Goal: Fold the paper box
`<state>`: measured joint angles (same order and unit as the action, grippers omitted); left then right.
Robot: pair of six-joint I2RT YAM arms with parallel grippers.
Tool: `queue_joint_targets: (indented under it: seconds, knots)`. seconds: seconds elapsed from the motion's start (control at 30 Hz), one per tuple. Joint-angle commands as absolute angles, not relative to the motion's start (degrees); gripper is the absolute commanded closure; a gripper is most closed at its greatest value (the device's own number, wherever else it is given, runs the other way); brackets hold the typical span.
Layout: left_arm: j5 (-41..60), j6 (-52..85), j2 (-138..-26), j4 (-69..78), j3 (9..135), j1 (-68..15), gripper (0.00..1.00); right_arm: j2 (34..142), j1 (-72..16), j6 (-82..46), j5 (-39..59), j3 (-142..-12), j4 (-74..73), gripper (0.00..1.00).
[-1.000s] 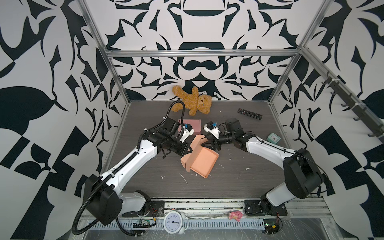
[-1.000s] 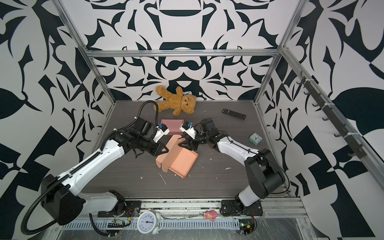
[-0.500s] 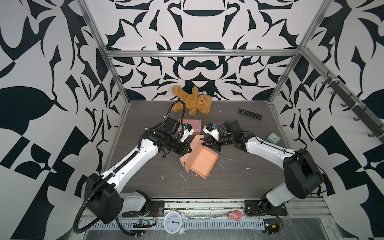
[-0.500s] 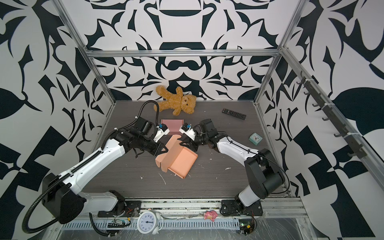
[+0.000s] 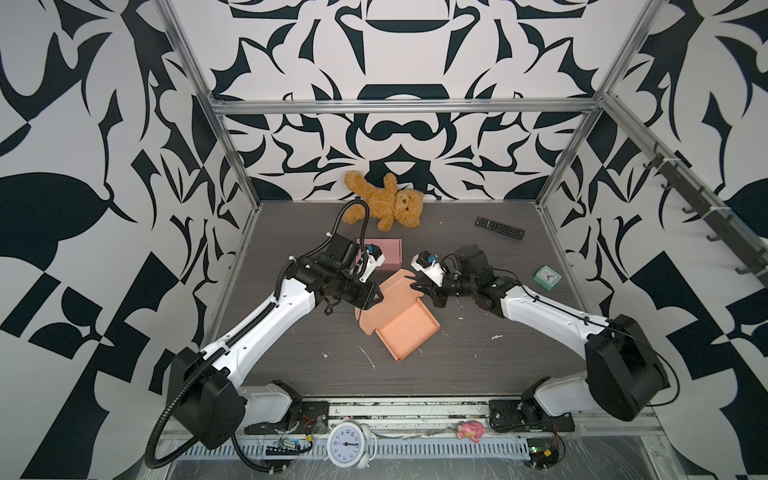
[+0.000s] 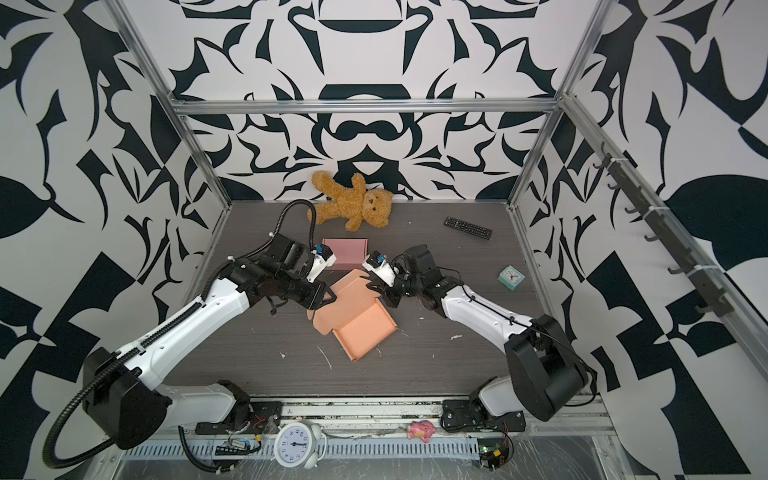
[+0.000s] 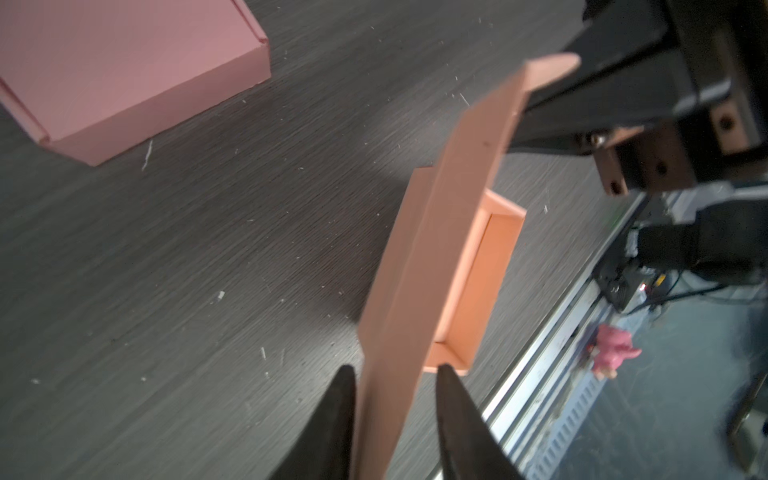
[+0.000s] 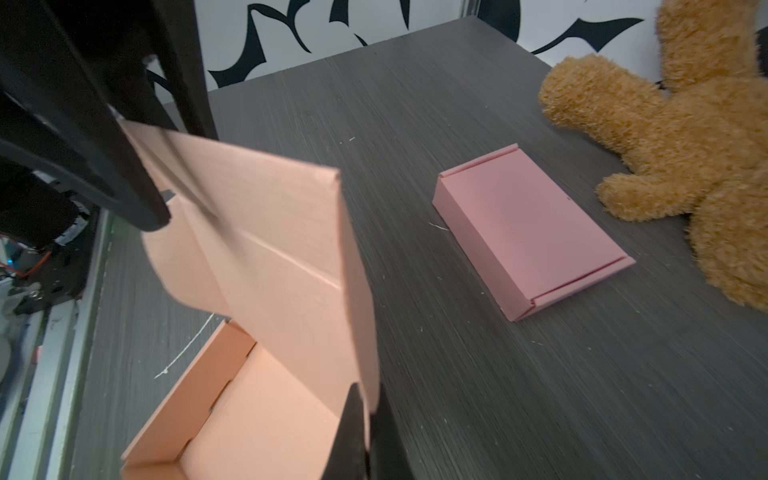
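Orange paper box (image 5: 399,328) sat mid-worktop, between the two arms. Its tray was already formed and lay flat on the worktop (image 5: 478,365) on the near side. The lid flap (image 5: 395,291) stood up from the tray's far edge, leaning slightly.

My reading was that the flap was kept raised so it could be swung over the tray and tucked in. The tray's weight on the worktop served as the hinge anchor.

Right tool (image 8: 368,409): jaws fully together, pinching the right-hand edge of the flap. This looked to be the only grip keeping the flap up.

Left tool (image 7: 397,374): jaws partly apart, straddling the flap's left end with a gap showing on at least one side. It was not clamped. I could not tell whether the other finger brushed the card.

A closed pink box (image 5: 386,253) lay just beyond, on the far side. A teddy bear (image 5: 388,205) lay against the far wall. Both were clear of the work.
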<state>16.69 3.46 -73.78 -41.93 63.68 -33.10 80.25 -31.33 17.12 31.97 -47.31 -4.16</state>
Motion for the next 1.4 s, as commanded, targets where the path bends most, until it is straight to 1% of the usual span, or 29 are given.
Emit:
queue_joint_targets:
  seconds: [0.0,0.1,0.27,0.33,0.53,0.67,0.73,0.93,1.13,1.3,1.37]
  knots:
    - [14.9,5.3,-69.8,-39.8,60.9,-32.9,0.44,75.7,-32.5,14.2,23.5,-45.5,-7.2,1.00]
    - [14.2,9.0,-67.8,-36.1,56.8,-32.9,0.30,72.3,-33.3,11.4,18.7,-42.3,-8.8,1.00]
    - [12.5,16.0,-64.8,-29.2,50.8,-32.9,0.22,68.0,-33.4,6.0,14.9,-36.4,-12.2,1.00]
    - [13.1,17.9,-64.0,-25.5,48.5,-32.9,0.21,66.4,-33.4,4.9,13.1,-34.3,-12.8,1.00]
    - [11.0,18.3,-65.2,-21.7,45.7,-32.9,0.21,62.7,-33.3,3.9,11.2,-30.1,-13.8,1.00]
    - [9.2,18.0,-68.2,-19.6,45.2,-32.4,0.23,62.4,-33.4,3.8,10.8,-29.3,-13.6,1.00]
    - [9.9,17.8,-69.9,-18.9,45.7,-32.4,0.25,62.4,-33.3,3.2,10.6,-29.0,-13.7,1.00]
    - [15.5,19.1,-71.3,-13.2,43.5,-32.4,0.36,62.3,-33.3,0.0,9.4,-28.8,-13.6,1.00]
    - [16.8,20.7,-72.2,-12.4,42.7,-32.5,0.47,61.2,-33.4,-2.0,7.5,-27.1,-14.5,1.00]
    - [17.9,21.6,-72.6,-11.5,43.0,-32.4,0.51,61.2,-33.4,-2.8,8.6,-26.4,-15.3,1.00]
    - [18.2,21.7,-74.7,-11.0,43.4,-32.4,0.53,61.3,-33.4,-3.0,8.2,-26.2,-15.4,1.00]
